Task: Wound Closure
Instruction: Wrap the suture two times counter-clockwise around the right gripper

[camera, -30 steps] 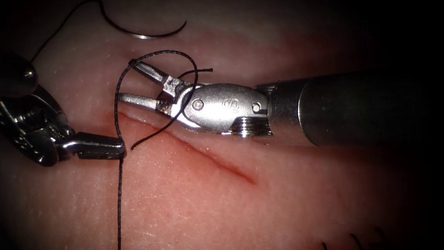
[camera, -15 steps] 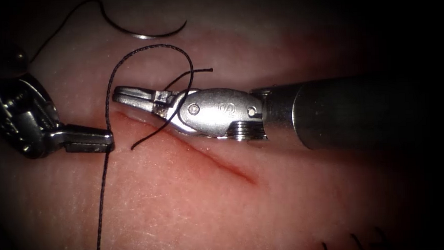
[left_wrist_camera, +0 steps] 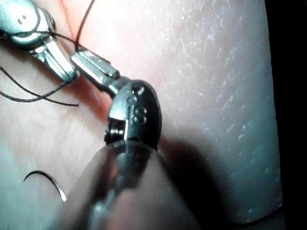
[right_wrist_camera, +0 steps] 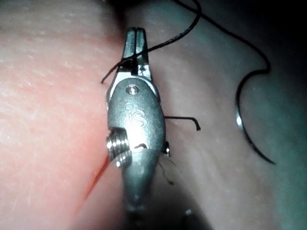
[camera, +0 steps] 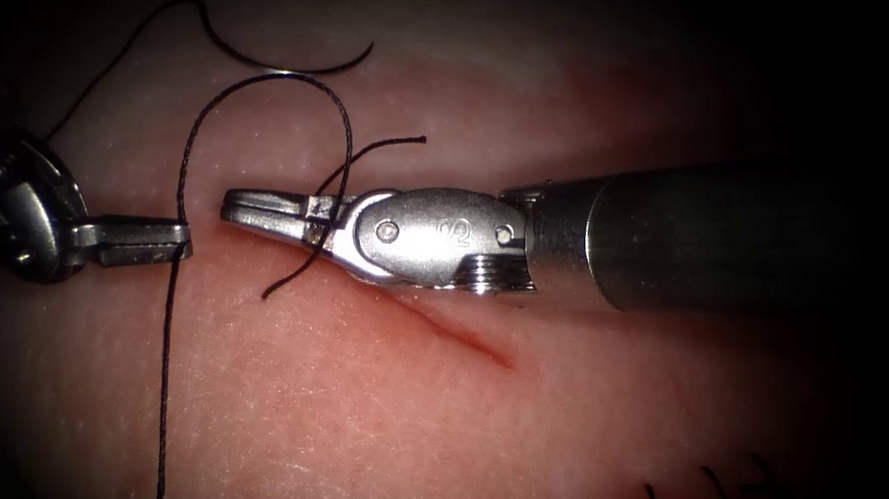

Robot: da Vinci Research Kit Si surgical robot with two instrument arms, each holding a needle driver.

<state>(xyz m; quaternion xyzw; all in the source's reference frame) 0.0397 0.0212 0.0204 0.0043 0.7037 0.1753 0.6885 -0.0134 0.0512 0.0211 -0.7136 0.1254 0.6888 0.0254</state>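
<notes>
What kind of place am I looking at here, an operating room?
Probably a surgical robot's practice bench, not an operating room. Two metal tools, the left tool and right tool, work over pale tissue with a cut. The left holds dark thread; a curved needle lies loose.

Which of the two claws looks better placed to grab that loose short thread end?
Right, likely: the right tool lies with the short thread end crossing its jaws, while the left tool already holds the thread.

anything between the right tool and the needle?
Yes: the thread arcs between the right tool, jaws shut but empty, and the needle, which lies free on the tissue. The left tool grips thread.
</notes>
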